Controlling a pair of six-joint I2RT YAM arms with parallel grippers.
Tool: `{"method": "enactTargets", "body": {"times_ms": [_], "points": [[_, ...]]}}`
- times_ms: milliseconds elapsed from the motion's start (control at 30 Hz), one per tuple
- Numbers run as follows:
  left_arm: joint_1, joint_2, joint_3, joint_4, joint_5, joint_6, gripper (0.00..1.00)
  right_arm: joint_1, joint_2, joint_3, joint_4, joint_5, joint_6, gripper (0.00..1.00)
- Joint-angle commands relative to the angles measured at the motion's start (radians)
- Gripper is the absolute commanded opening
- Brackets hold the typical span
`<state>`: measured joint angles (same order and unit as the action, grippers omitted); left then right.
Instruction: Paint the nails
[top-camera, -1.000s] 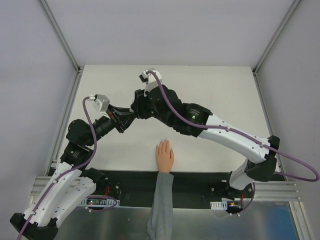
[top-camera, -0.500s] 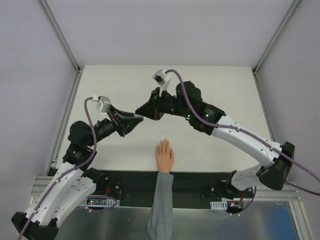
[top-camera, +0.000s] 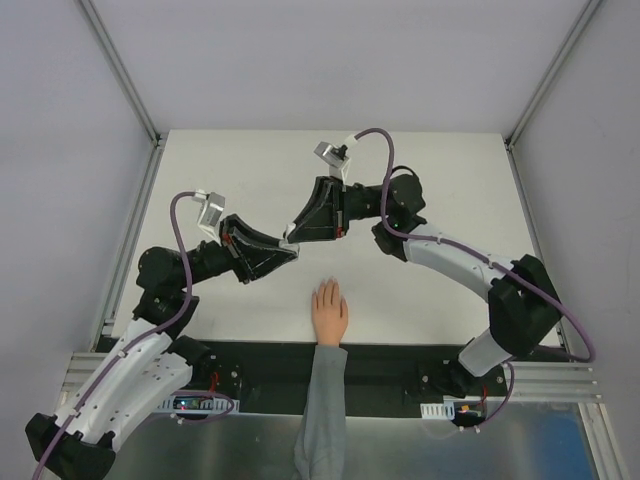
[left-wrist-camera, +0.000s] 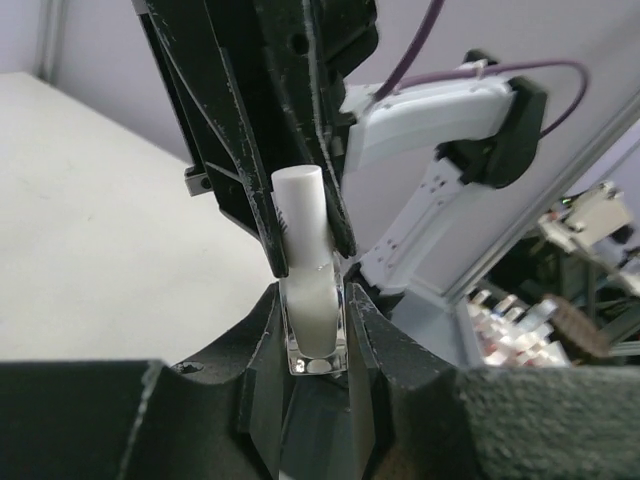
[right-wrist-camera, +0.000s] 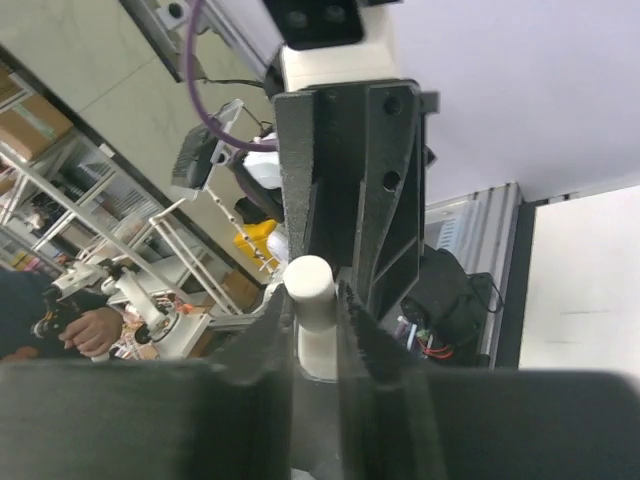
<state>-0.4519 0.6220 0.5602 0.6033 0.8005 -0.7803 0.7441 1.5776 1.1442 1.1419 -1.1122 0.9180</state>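
The peach mannequin hand (top-camera: 328, 312) with a grey sleeve (top-camera: 322, 400) lies palm down at the table's near edge. Its nails (top-camera: 326, 288) are barely distinct at the fingertips. My left gripper (top-camera: 289, 251) is shut on the body of a small clear bottle (left-wrist-camera: 315, 325) and holds it above the table, left of and beyond the hand. My right gripper (top-camera: 292, 236) meets it from the far right, shut on the bottle's white cap (left-wrist-camera: 300, 205). In the right wrist view the cap (right-wrist-camera: 309, 284) sits between my right fingers, the bottle body (right-wrist-camera: 320, 352) below it.
The white table (top-camera: 450, 190) stretches behind and to both sides of the hand. A black strip (top-camera: 400, 360) runs along the near edge by the arm bases. Metal frame posts (top-camera: 130, 90) stand at the far corners.
My right arm has swung right and its gripper has turned back onto the bottle's cap. My left gripper has moved a little right and nearer with the bottle.
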Motion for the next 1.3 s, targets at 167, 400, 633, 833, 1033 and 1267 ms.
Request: {"method": "enactTargets", "body": {"times_ms": [167,400,633,833,1033,1267], "points": [[-0.004,-0.088,0.168,-0.431,-0.135,0.498,0.0,0.064,-0.33,0.132,-1.183,0.675,-0.689,0.65],[-0.002,-0.077,0.17,-0.442,-0.23,0.543,0.0,0.28,-0.249,0.353,-1.464,1.224,-0.782,0.8],[-0.004,-0.05,0.167,-0.436,-0.314,0.53,0.0,0.389,-0.11,0.511,-1.516,1.419,-0.751,0.61],[-0.004,-0.042,0.158,-0.415,-0.31,0.507,0.0,0.425,-0.028,0.6,-1.505,1.434,-0.748,0.42],[-0.004,-0.047,0.156,-0.393,-0.316,0.467,0.0,0.426,-0.017,0.569,-1.466,1.408,-0.68,0.19],[-0.004,-0.042,0.136,-0.284,-0.105,0.342,0.0,0.336,-0.189,0.271,-1.202,1.124,-0.792,0.0]]}}
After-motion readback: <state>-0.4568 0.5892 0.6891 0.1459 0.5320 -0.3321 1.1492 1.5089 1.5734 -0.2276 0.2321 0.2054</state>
